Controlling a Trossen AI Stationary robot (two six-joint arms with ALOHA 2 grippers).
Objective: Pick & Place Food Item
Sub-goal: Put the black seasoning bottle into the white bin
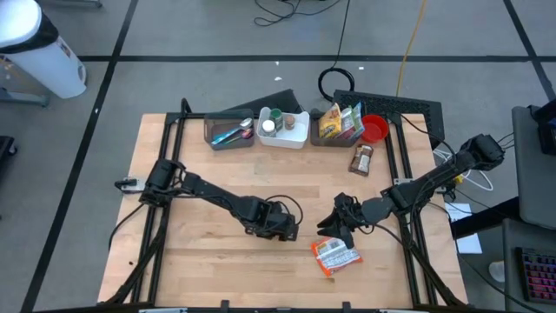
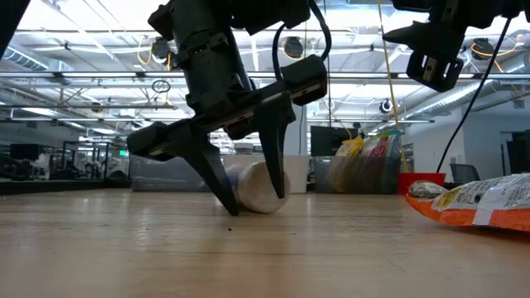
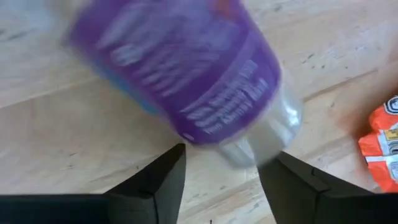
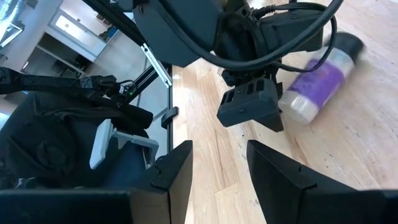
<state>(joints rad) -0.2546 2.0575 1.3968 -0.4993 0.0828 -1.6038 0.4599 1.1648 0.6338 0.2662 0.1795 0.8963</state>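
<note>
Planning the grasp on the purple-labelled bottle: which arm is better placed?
Left. The left gripper already straddles the purple-labelled bottle, open; the right gripper is by the orange snack bag.

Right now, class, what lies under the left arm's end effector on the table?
A purple-labelled bottle lies on its side between the open fingers of the left end effector. From overhead, the arm hides the bottle; its cap end isn't clearly visible.

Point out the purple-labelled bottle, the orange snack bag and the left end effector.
Purple-labelled bottle [image 4: 323, 82], right wrist view, on its label.
Orange snack bag [image 1: 334, 256], high view, middle of the bag.
Left end effector [image 3: 221, 183], left wrist view, between its fingertips.
</note>
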